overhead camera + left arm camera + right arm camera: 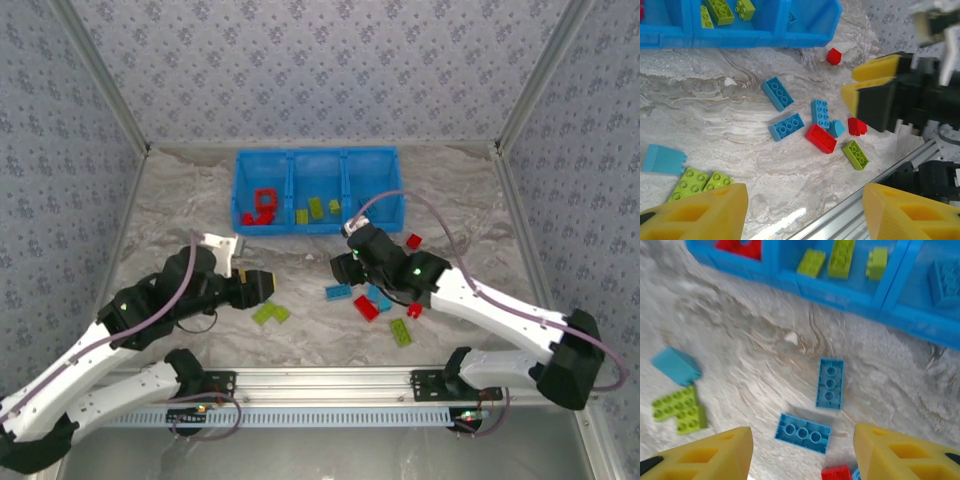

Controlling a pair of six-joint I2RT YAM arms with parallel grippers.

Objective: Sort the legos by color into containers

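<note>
Lying loose: studded red, blue, green legos [787,126]; bin [320,229] holds red, green, blue in separate compartments; left fingers [705,212], right fingers [710,455] apart.

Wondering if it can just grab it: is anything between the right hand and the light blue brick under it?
Nothing visible does. The right hand is open above the light blue brick, bare table around it; another blue brick lies apart.

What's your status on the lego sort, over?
Left gripper open, empty. Right gripper open, over two loose blue bricks. Bin holds reds left, greens middle; more bricks loose on table. Nothing blocking.
</note>
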